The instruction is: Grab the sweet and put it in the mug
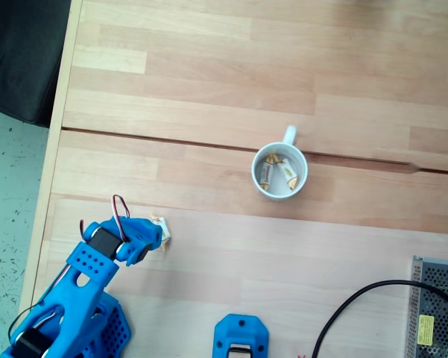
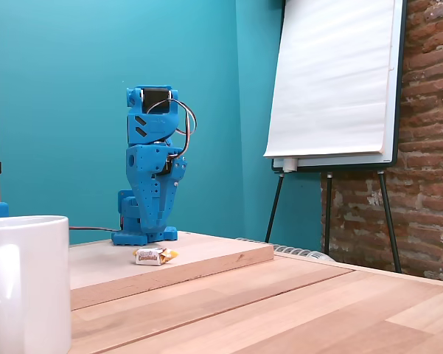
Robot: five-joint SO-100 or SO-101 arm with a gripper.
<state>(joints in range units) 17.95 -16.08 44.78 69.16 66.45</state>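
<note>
A small wrapped sweet (image 1: 162, 232) with a cream wrapper and yellow ends lies on the wooden table, at the tip of my blue gripper (image 1: 153, 238). In a fixed view from the side, the sweet (image 2: 155, 256) rests on the board just in front of the folded arm, and my gripper (image 2: 160, 225) points down above it with its fingers together and nothing in them. The white mug (image 1: 279, 173) stands upright to the right of the gripper, its handle pointing away. Two similar wrapped sweets (image 1: 267, 172) lie inside it. The mug (image 2: 23, 286) fills the near left corner of the side view.
A black cable (image 1: 350, 312) and a metal mesh box (image 1: 437, 312) sit at the lower right. A blue printed part (image 1: 240, 337) is at the bottom edge. The table's left edge (image 1: 51, 171) is close to the arm. A flipchart easel (image 2: 335, 88) stands behind.
</note>
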